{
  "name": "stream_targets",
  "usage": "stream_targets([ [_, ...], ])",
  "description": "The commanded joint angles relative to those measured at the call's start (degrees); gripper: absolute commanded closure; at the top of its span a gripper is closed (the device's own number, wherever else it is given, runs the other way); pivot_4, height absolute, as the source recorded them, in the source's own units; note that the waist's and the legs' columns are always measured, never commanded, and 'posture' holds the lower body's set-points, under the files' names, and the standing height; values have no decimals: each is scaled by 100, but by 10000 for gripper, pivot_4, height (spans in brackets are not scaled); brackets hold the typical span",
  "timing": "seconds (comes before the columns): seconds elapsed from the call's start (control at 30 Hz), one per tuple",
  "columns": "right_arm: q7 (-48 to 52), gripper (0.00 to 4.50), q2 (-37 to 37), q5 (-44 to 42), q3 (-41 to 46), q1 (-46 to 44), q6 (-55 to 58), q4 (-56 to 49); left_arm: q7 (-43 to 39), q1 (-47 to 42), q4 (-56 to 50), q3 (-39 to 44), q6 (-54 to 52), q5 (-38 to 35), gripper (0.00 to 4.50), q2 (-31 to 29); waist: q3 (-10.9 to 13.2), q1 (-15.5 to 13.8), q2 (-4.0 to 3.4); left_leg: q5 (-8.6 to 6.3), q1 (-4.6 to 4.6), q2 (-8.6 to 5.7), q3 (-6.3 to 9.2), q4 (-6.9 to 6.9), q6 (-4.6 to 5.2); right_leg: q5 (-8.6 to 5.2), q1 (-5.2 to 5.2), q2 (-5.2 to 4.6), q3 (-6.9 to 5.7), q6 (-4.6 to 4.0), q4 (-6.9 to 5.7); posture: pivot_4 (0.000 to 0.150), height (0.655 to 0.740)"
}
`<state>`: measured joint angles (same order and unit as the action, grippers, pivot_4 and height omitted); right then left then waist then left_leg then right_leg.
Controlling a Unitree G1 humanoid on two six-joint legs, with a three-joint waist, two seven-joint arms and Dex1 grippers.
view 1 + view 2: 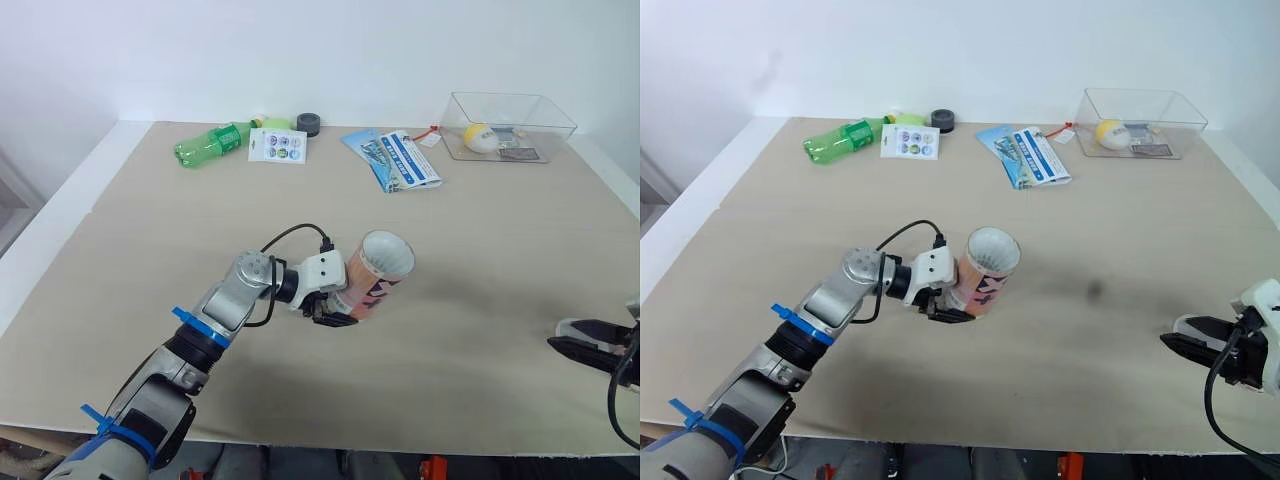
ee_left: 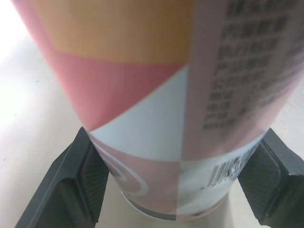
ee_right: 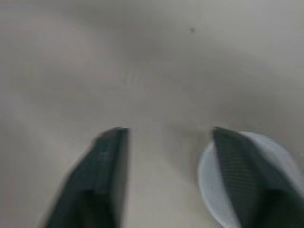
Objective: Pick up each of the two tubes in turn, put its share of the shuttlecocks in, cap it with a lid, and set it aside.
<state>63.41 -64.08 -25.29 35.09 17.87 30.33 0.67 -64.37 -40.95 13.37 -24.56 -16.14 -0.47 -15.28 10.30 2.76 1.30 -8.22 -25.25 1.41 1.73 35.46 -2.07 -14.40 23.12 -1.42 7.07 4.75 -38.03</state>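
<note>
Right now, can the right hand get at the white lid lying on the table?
Probably yes. The right hand is open, and the white lid lies flat on the table right beside it, with nothing in between to block it.

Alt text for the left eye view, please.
The left gripper has its jaws shut on a pink-and-orange tube, tilted over the tan table with its open mouth upward. The right gripper, jaws open, sits at the table's right edge by a white lid.
</note>
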Motion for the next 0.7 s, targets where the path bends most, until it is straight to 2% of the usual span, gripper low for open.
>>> stream_targets([
  [0.03, 63, 572, -256, 271, -41, 0, 5, 143, 21, -28, -281, -3, 25, -50, 10688, 30, 0, 0, 0, 0, -1, 0, 0, 0, 0, 0, 0, 0, 0, 0, 0, 1500, 7400],
  [0.33, 673, 572, -758, 537, -920, -568, 2, 678, 28, -7, -406, -50, -23, -68, 10688, 42, 0, 8, 0, -2, -2, 0, 0, -3, -3, -5, 2, 1, 0, 3, 0, 1500, 7400],
  [0.7, 1212, 572, -1128, 1338, -2471, -2174, -651, 1998, 61, 3, -443, -60, -103, -54, 10688, 39, 0, 23, -7, -2, 2, -2, -5, -3, -3, -3, 1, 0, 6, 7, 0, 1500, 7400],
])
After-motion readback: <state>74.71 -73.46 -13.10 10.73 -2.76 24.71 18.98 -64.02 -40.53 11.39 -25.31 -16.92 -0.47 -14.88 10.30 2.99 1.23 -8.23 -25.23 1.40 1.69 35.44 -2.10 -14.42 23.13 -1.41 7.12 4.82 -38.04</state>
